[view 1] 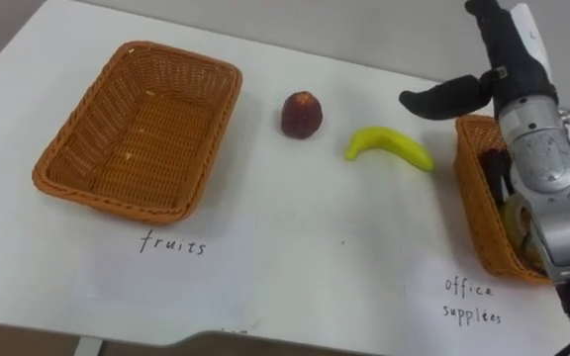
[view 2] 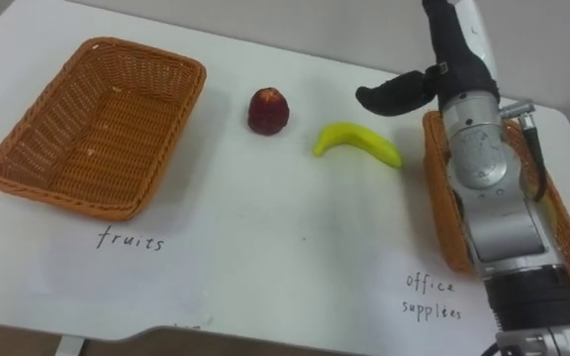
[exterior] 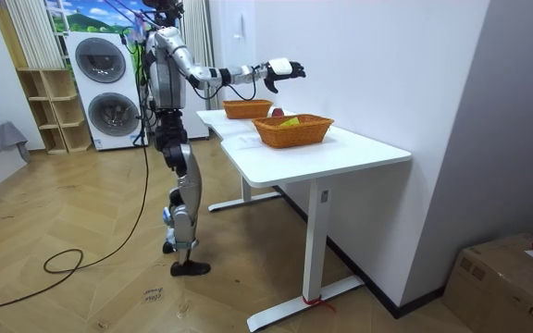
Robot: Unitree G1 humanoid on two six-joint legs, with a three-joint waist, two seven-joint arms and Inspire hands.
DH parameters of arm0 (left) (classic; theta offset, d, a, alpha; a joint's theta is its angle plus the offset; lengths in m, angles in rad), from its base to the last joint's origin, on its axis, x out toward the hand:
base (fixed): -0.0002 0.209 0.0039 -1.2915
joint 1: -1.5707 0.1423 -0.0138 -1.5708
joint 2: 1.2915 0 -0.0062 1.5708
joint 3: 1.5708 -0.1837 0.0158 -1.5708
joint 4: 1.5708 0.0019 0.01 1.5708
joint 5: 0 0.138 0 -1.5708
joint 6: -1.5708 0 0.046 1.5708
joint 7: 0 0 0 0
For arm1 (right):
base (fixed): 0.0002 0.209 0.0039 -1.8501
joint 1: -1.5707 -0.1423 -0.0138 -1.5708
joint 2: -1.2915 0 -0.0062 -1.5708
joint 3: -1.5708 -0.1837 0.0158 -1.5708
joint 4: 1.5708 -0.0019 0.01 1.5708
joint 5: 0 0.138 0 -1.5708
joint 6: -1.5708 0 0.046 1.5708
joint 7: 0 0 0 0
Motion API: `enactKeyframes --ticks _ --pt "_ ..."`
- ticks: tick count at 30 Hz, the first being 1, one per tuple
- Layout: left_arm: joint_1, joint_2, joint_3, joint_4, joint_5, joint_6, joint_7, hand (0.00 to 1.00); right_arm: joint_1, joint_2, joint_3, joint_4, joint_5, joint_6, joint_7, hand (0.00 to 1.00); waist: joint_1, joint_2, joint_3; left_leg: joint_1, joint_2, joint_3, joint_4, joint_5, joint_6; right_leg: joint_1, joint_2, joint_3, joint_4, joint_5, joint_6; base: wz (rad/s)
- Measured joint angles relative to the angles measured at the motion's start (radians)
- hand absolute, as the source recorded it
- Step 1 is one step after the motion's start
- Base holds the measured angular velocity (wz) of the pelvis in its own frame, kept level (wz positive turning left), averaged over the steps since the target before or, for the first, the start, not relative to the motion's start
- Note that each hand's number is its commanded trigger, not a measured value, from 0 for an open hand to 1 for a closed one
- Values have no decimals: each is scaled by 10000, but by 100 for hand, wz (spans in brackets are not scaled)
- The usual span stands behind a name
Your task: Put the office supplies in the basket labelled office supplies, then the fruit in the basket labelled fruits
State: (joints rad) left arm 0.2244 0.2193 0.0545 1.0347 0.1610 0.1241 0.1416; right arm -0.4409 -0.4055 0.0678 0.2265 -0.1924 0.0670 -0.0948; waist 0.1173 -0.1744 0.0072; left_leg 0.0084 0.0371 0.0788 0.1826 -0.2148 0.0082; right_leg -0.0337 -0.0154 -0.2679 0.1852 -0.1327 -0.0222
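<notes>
the robot stands at the edge of the white table (view 1: 295, 257), its right arm stretched out over it. the right hand (view 1: 511, 54) hangs at about one o'clock from the banana (view 1: 389, 146), fingers straight, thumb spread wide toward nine o'clock, holding nothing. the banana lies on the tabletop, with the apple (view 1: 302, 115) near it at ten o'clock. the left basket (view 1: 137, 129), at nine o'clock from the apple, shows a bare wicker floor. the right basket (view 1: 478, 203) sits at four o'clock from the banana, under the forearm. something dark and something yellowish seem to lie in it, mostly hidden.
</notes>
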Motion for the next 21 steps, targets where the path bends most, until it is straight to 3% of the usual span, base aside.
enactKeyframes --ticks 7,11,21 --pt "96 26 0 -130 88 17 -225 0 -121 -159 12 431 -88 4 2 0 -7 -4 2 -6 12 -1 10 1 -2 2 -10 -84 -6 0 0 1" --pt "23 122 -3 -287 82 4 -272 0 -196 -505 332 873 -105 6 102 0 3 -60 8 -24 3 7 50 1 -2 -5 -13 -65 10 0 -1 0" --pt "-18 195 -24 -327 75 -9 -272 0 -218 -543 518 1245 -733 180 332 0 13 -98 7 -42 -50 25 36 1 -3 -33 4 -50 30 6 -10 0"
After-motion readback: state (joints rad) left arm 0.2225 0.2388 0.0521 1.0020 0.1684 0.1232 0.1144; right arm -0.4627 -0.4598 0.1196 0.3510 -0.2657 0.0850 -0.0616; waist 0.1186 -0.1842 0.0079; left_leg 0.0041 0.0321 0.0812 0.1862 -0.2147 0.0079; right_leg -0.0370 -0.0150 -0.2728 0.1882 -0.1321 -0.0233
